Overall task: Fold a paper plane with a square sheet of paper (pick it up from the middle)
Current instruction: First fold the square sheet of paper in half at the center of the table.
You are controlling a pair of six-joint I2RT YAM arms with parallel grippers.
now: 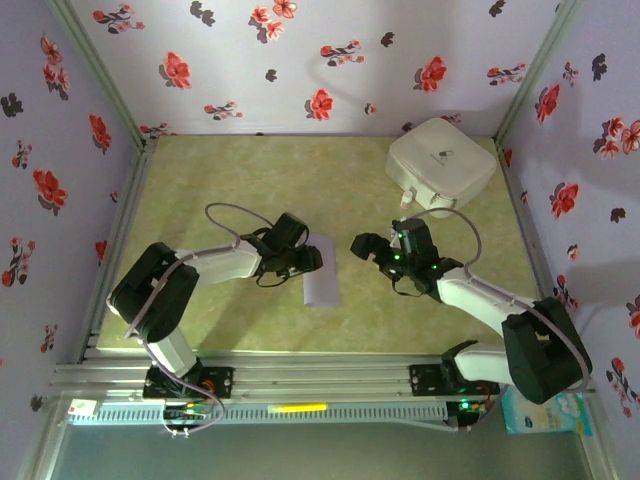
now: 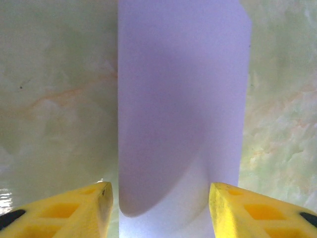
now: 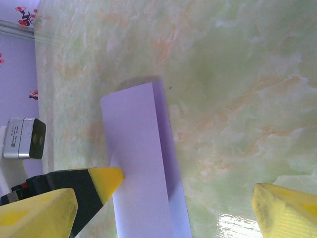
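A: Starting left: the left fingers [image 2: 84, 208] stand part open, one on either side of the square sheet of paper [image 1: 322, 270], gripping nothing. What's the worry?

B: The sheet looks folded in half and lies flat on the bench [image 1: 250, 170], between the two arms. If those fingers close low, I reckon they'd buckle it sideways rather than pinch it.

A: And the right fingers [image 3: 285, 208]?

B: Wide apart, empty, near the sheet's right edge. A nudge from there could slide it or spring the fold open, spoiling the crease.
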